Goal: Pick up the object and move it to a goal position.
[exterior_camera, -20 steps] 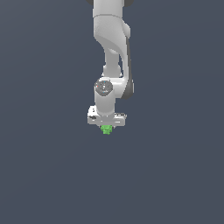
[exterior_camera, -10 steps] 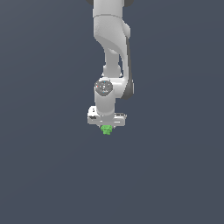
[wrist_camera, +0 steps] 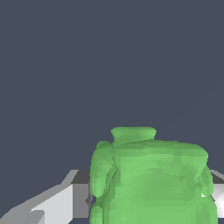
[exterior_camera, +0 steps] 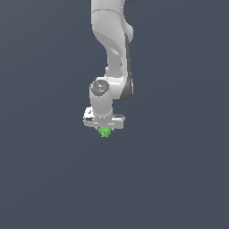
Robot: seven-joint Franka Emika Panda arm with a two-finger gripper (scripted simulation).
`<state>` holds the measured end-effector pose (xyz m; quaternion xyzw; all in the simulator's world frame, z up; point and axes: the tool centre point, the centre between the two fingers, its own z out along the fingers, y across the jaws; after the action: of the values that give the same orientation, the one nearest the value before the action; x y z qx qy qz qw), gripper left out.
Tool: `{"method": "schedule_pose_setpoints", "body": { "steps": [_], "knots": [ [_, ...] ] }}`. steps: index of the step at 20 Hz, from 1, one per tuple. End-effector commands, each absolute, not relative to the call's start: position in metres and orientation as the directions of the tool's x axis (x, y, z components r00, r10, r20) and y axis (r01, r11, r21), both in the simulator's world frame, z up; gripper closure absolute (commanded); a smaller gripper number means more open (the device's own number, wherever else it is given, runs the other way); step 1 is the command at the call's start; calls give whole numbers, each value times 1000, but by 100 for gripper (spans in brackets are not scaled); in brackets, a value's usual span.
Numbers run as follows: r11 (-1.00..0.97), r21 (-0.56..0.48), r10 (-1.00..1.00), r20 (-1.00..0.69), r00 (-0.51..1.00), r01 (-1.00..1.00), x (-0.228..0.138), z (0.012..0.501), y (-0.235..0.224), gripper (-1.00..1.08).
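Observation:
The object [exterior_camera: 105,132] is a tiny bright green, lumpy thing, much narrower than the white hand above it. It sits directly under my gripper [exterior_camera: 104,131], between the fingers, in the middle of the exterior view. In the wrist view the object [wrist_camera: 151,177] fills much of the picture, with a grey-white finger [wrist_camera: 65,201] pressed against one side and a sliver of the other finger [wrist_camera: 217,192] at the opposite side. The gripper is shut on the object. The fingertips are mostly hidden by the hand in the exterior view.
The white arm [exterior_camera: 112,49] comes down from the top of the exterior view to the hand. Everything around is a plain dark grey-blue surface [exterior_camera: 179,179] with no other objects or edges in view.

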<state>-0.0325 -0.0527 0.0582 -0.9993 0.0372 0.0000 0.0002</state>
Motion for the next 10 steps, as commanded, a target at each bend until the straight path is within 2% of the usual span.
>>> {"method": "schedule_pose_setpoints", "body": {
  "steps": [1,10],
  "knots": [
    [-997,0,-75,1,997,-75,-28,69,-67,108],
    [-997,-1,-75,1,997,-75,-2,124,-139,108]
  ]
}}
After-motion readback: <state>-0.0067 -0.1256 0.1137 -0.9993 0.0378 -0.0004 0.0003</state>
